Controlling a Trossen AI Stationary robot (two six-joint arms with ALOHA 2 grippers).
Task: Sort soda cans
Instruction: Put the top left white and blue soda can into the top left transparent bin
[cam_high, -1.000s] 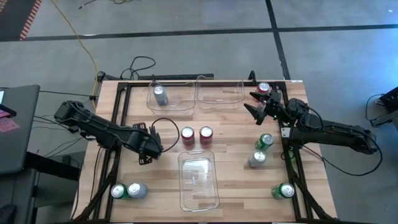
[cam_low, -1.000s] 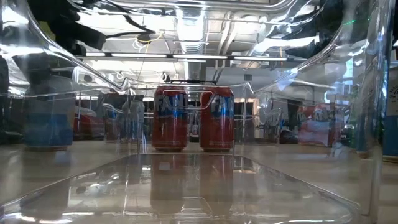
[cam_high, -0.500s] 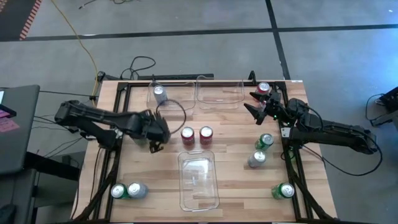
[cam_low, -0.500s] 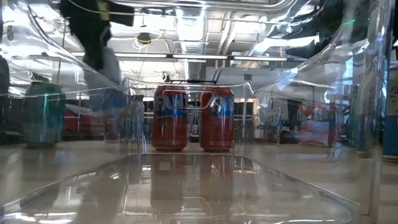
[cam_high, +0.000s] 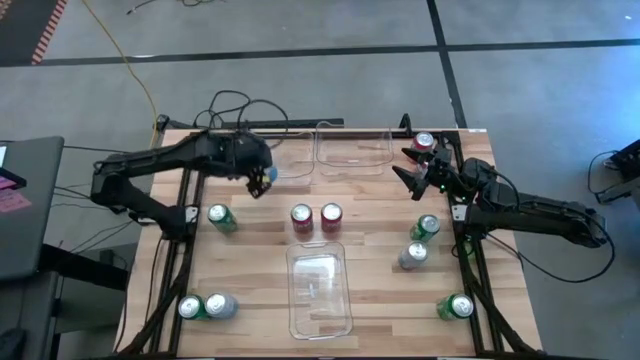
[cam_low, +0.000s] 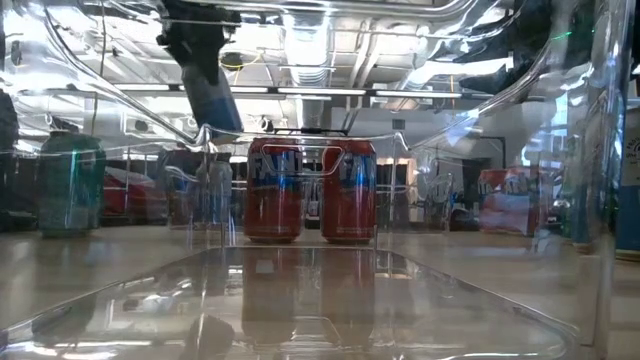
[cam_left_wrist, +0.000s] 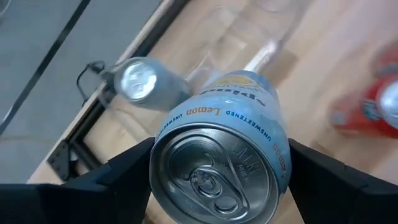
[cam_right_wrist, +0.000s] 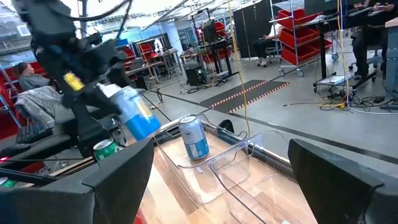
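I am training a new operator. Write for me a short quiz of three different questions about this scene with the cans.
1. True or false: the left gripper holds a can.
2. How many red cans stand just beyond the near clear bin? A) one B) two C) four
3. Fill in: the far-left bin already holds one ___ can.

Key: 1 true; 2 B, the red cans; 3 silver-grey.
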